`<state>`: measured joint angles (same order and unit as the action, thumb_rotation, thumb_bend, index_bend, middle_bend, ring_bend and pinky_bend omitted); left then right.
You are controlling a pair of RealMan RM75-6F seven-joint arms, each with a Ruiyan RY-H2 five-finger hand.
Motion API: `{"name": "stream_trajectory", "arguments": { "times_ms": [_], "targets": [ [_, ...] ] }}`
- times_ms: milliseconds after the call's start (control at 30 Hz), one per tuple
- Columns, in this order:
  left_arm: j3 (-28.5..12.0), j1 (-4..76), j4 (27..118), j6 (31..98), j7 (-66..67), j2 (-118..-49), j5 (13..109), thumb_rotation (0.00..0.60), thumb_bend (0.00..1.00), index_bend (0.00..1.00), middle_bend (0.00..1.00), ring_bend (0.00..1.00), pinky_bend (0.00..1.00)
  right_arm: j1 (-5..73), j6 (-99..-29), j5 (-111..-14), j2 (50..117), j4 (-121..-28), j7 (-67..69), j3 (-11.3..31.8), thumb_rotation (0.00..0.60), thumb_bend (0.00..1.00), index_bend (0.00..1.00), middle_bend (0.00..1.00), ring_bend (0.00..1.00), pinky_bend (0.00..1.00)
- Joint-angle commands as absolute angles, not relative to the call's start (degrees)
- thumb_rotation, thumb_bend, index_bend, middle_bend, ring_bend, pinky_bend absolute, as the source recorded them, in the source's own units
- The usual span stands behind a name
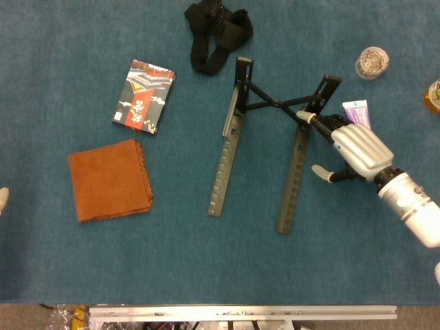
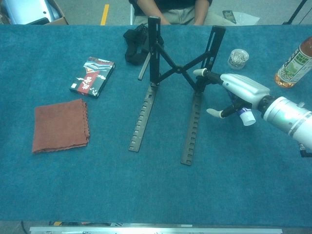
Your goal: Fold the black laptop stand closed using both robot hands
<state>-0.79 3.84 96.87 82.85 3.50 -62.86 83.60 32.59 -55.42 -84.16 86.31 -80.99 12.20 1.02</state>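
while the head view shows the black laptop stand [image 1: 265, 137] spread open mid-counter [image 1: 172, 261], its two slotted rails run lengthwise toward the robot, uprights at the far end. the right robot hand [image 1: 350, 151] is spread, holding nothing, fingertips at the right rail. the left robot hand is barely visible.

seen from the chest, pressing that rail steadily inward, braced opposite, should fold it.

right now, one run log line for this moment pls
stage: approach | laptop stand: still open, upright | right hand: open, fingertips at stand's right rail | left hand: only a fingertip at frame edge
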Motion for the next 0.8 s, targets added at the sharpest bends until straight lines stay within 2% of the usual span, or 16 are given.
{"name": "stream_trajectory", "arguments": {
  "times_ms": [33, 200, 467, 800],
  "targets": [
    [-0.76, 3.79, 96.83, 82.87, 3.46, -62.87, 83.54, 0.600, 0.28, 0.08, 0.04, 0.00, 0.04, 32.50, -55.50, -84.27, 86.37, -80.95, 12.03, 0.88, 0.600, 0.28, 0.00, 0.14, 0.00, 0.17],
    [-0.76, 3.81, 96.78, 82.88, 3.31, -62.93, 83.69, 0.600, 0.28, 0.08, 0.04, 0.00, 0.04, 32.08, -55.83, -84.47, 85.76, -81.89, 11.67, 0.45, 0.600, 0.28, 0.00, 0.14, 0.00, 0.17],
    [-0.80, 3.74, 97.07, 83.11, 3.44, -62.68, 83.78, 0.600, 0.28, 0.08, 0.04, 0.00, 0.04, 32.98, -58.45, -90.82, 83.66, -89.61, 14.21, -0.60, 0.600, 0.28, 0.00, 0.14, 0.00, 0.17],
    [-0.57, 2.93, 97.80, 84.18, 3.16, -61.68, 83.95, 0.600, 0.28, 0.08, 0.04, 0.00, 0.04, 38.01, -56.30, -90.61, 85.27, -94.07, 21.21, 4.21, 0.600, 0.28, 0.00, 0.14, 0.00, 0.17]
  ]
}}
